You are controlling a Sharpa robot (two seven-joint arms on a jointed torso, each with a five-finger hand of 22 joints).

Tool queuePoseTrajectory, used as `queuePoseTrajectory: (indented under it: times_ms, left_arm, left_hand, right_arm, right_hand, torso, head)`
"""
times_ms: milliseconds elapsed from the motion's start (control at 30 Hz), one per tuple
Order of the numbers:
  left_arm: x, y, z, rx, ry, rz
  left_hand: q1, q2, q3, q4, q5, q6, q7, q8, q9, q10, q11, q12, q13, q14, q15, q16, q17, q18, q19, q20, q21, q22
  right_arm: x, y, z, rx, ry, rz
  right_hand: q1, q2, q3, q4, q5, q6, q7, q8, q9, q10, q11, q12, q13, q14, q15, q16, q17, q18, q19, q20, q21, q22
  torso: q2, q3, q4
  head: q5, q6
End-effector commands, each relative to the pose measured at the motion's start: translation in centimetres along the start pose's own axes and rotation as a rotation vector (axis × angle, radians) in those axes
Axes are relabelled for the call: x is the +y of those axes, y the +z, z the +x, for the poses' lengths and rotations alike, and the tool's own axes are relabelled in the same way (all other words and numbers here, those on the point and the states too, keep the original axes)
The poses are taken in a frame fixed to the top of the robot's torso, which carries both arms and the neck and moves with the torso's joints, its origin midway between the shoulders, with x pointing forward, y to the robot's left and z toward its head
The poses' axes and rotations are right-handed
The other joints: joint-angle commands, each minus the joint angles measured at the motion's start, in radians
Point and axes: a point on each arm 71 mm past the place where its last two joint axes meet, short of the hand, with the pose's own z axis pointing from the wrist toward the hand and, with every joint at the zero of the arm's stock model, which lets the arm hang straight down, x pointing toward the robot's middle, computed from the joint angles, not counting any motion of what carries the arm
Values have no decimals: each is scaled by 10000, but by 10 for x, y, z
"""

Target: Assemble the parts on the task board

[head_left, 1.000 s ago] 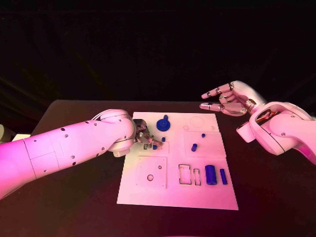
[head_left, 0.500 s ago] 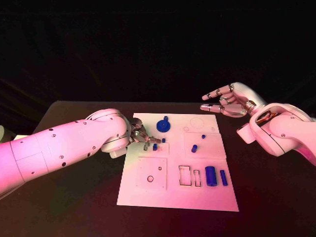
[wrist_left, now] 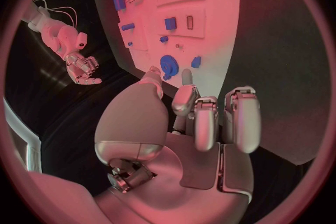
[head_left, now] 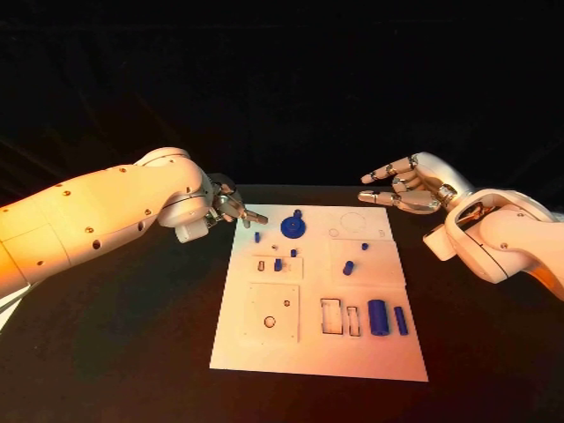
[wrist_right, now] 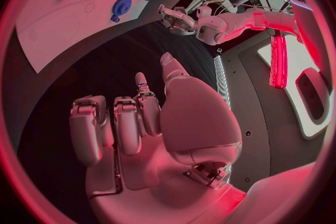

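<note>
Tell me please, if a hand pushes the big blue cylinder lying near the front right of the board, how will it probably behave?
The big blue cylinder lies on its side on the task board, so a sideways push would probably roll it, perhaps against the slimmer blue piece beside it. It looks rigid and smooth, so possibly slippery. Its weight cannot be judged.

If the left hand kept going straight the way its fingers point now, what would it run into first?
Probably the round blue gear at the far end of the task board. In the wrist view the left hand points its fingertips toward it, holding nothing. Its height above the board is unclear.
</note>
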Motion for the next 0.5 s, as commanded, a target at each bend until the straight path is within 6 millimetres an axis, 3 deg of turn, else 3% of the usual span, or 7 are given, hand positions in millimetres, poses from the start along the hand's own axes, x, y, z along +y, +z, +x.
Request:
queuePoseTrajectory:
  times_ms: [33,500]
  left_arm:
    - [-3,7,0,406,679,40]
    - [-4,36,0,281,1485,-550]
  left_hand:
    - [-89,131,-124,13,-7,159,-34,-43,-106,37,75,60,14,1036,45,31,2634,67,295,83,20,1133]
    - [-258,392,-353,8,-26,420,-105,34,-312,183,19,278,202,1036,4,31,2634,17,406,57,163,1344]
  right_arm:
    - [1,1,2,130,15,-47]
    - [2,2,5,175,42,-104]
  right_hand:
    - [-41,63,-79,14,47,-9,-2,48,14,212,49,-21,1587,926,36,-37,2082,-24,786,42,-53,2172]
    - [-41,63,-79,14,47,-9,-2,48,14,212,49,-21,1587,926,36,-37,2082,-24,786,42,-53,2172]
  torso:
    - [35,-26,-17]
    - [81,-46,-20]
  head:
    - [9,16]
    - [33,28]
